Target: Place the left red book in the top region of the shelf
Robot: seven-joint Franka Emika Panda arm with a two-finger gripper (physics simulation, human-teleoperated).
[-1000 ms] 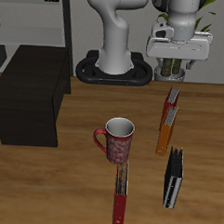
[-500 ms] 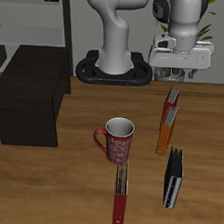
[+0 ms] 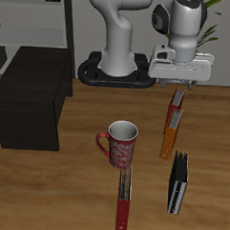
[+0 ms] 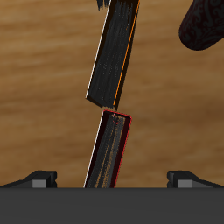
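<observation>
The table (image 3: 46, 195) is of warm brown wood with a fine grain. The shelf (image 3: 32, 93) is matte black. The left red book (image 3: 175, 101) is red with a dark face in the wrist view (image 4: 108, 153), and the orange book (image 3: 170, 134) before it has an orange edge. The mug (image 3: 121, 144) is dark red with a pale pattern and a white inside. The slim red book (image 3: 124, 199) near the front edge is red with a brownish-yellow strip. The black book (image 3: 178, 182) has pale page edges. The robot arm (image 3: 121, 31) is white, its base black.
</observation>
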